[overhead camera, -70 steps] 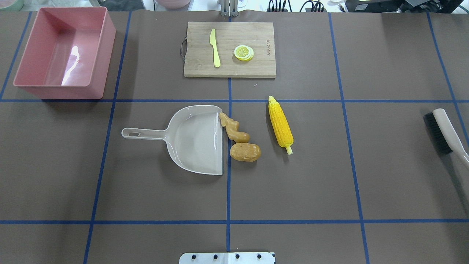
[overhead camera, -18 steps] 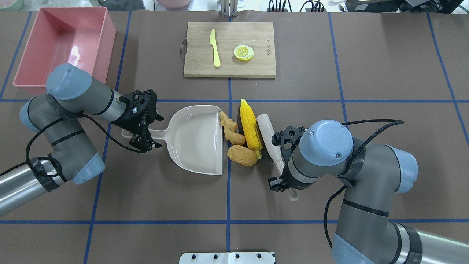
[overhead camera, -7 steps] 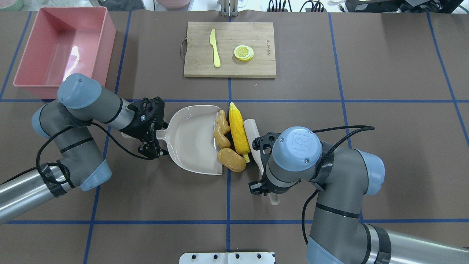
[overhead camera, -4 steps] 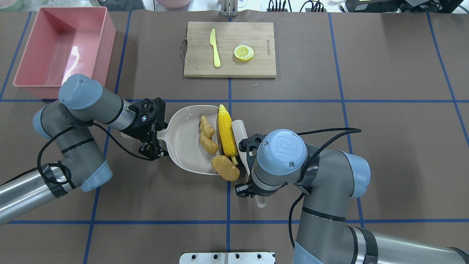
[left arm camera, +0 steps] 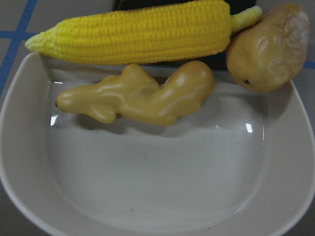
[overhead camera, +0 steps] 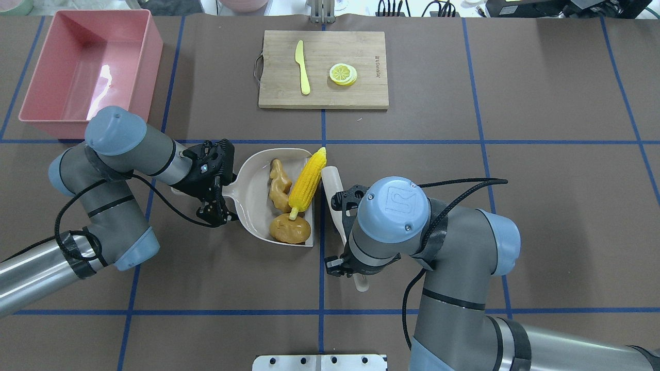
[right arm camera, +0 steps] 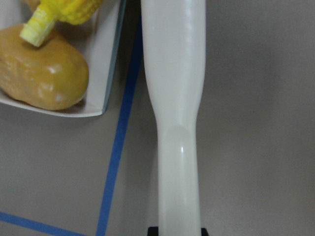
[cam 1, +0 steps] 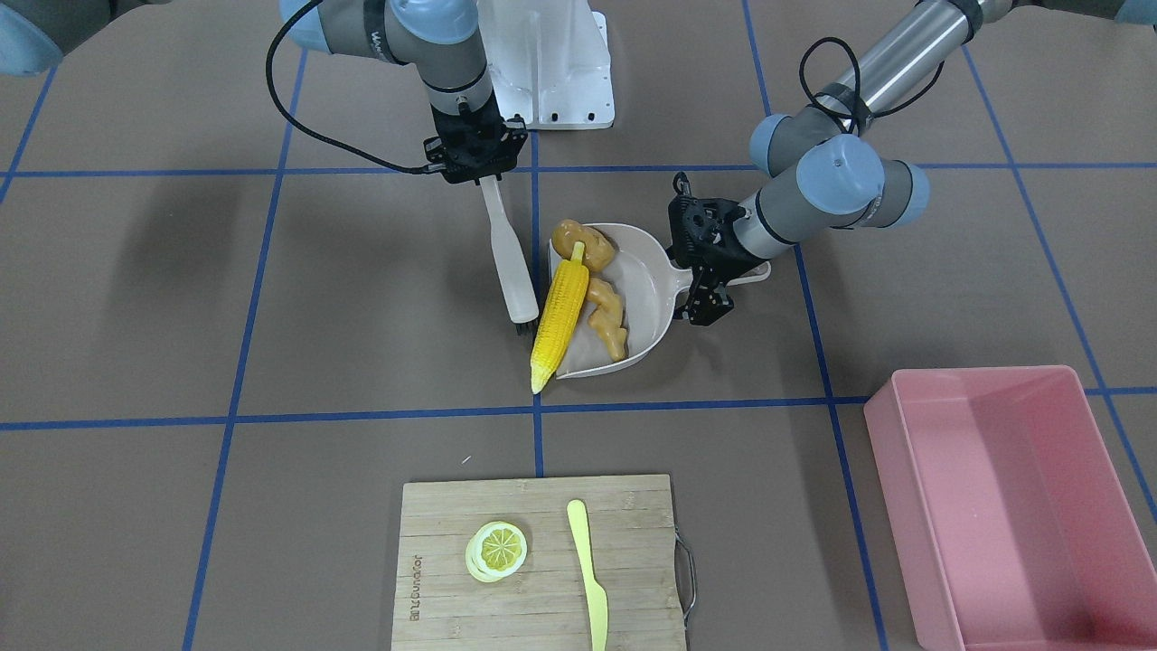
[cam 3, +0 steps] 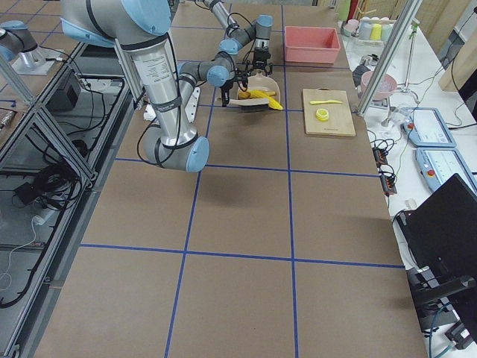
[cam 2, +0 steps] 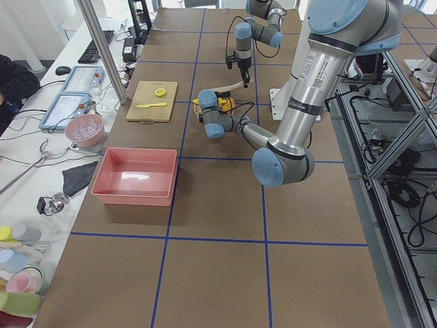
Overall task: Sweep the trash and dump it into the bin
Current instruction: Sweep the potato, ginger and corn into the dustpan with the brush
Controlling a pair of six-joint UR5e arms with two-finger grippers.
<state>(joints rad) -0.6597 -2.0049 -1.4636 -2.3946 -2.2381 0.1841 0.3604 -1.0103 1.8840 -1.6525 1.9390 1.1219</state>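
The beige dustpan (overhead camera: 252,193) lies mid-table and holds the knobbly tan ginger root (overhead camera: 280,185) and the brown-orange potato (overhead camera: 290,229). The yellow corn cob (overhead camera: 307,178) lies slanted across the pan's open edge, stem on the potato and tip past the pan's far corner. My left gripper (overhead camera: 220,189) is open at the dustpan handle. My right gripper (cam 1: 479,176) is shut on the handle of the white brush (cam 1: 508,262), whose head stands just outside the pan's open edge beside the corn. The pink bin (overhead camera: 149,67) stands empty at the far left.
A wooden cutting board (overhead camera: 324,93) with a thin yellow knife (overhead camera: 302,67) and a lemon slice (overhead camera: 343,73) lies at the far middle. The robot's white base plate (overhead camera: 319,362) is at the near edge. Blue tape lines cross the brown table.
My right arm swept the brush leftward, pushing the ginger and potato into the dustpan. The corn turned slanted, half over the pan's edge. My left gripper stayed open at the handle.
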